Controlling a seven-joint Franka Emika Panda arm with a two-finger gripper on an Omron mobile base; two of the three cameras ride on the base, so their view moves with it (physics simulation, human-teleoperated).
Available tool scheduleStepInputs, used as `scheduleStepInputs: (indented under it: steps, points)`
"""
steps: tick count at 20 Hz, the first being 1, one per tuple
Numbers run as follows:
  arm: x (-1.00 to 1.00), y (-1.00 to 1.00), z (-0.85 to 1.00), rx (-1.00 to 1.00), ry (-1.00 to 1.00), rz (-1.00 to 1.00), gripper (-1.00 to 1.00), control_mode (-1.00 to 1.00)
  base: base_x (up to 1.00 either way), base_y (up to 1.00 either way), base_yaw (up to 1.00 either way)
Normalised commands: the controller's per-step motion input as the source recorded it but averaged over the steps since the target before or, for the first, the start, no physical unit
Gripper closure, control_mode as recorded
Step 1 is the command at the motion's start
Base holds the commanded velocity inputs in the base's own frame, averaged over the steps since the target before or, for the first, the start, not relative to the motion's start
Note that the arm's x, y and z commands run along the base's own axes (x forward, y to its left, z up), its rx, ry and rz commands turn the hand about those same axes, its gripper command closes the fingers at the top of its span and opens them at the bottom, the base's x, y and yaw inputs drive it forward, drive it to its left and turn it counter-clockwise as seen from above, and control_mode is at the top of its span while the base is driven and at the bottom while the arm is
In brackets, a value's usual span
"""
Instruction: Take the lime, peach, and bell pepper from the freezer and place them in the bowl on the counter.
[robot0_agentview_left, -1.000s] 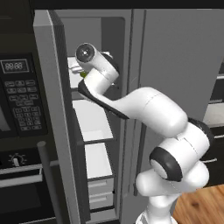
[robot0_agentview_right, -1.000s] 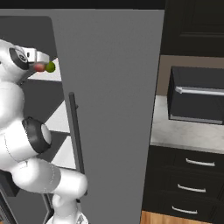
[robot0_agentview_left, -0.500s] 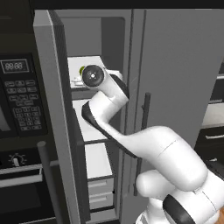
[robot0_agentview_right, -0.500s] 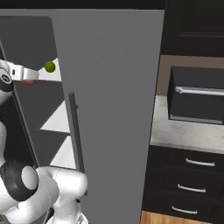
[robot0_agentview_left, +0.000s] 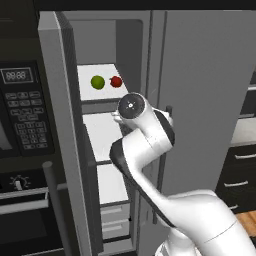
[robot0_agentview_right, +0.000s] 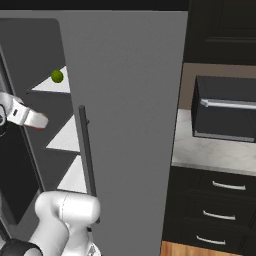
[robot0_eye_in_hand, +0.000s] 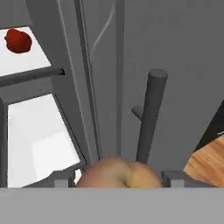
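The freezer (robot0_agentview_left: 131, 46) stands open. On its top white shelf lie the green lime (robot0_agentview_left: 97, 82) and, just right of it, the red bell pepper (robot0_agentview_left: 116, 81). From the right base view the lime (robot0_agentview_right: 57, 76) sits at the shelf's edge. My gripper (robot0_eye_in_hand: 118, 178) is shut on the pinkish-orange peach (robot0_eye_in_hand: 114, 171), which bulges between the two fingertips. The hand (robot0_agentview_left: 131, 106) hangs in front of the second shelf, below the two fruits. The bell pepper (robot0_eye_in_hand: 18, 40) is up at the left in the hand view. The bowl is out of view.
The freezer's vertical bar handle (robot0_eye_in_hand: 148, 116) rises close ahead of the hand. The open grey door (robot0_agentview_left: 60, 130) stands left of the arm, with a black microwave and oven (robot0_agentview_left: 20, 115) beyond. The marble counter (robot0_agentview_right: 200, 150) at right carries a black appliance (robot0_agentview_right: 225, 110).
The hand has pulled back from the top shelf and dropped to the second shelf's level with the peach in it. The lime and bell pepper stay where they were.
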Motion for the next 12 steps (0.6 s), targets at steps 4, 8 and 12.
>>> scheduleStepInputs:
  steps: [4,8,12]
  points:
    - [-0.99,-1.0,-0.34,0.22,0.34,-0.29,1.0,-1.0,0.0,0.0,0.0]
    - [-0.92,-1.0,-0.03,0.18,0.02,-0.14,1.0,-1.0,0.0,0.0,0.0]
    - [-0.53,-1.0,0.0,0.17,-0.12,0.05,1.0,-1.0,0.0,0.0,0.0]
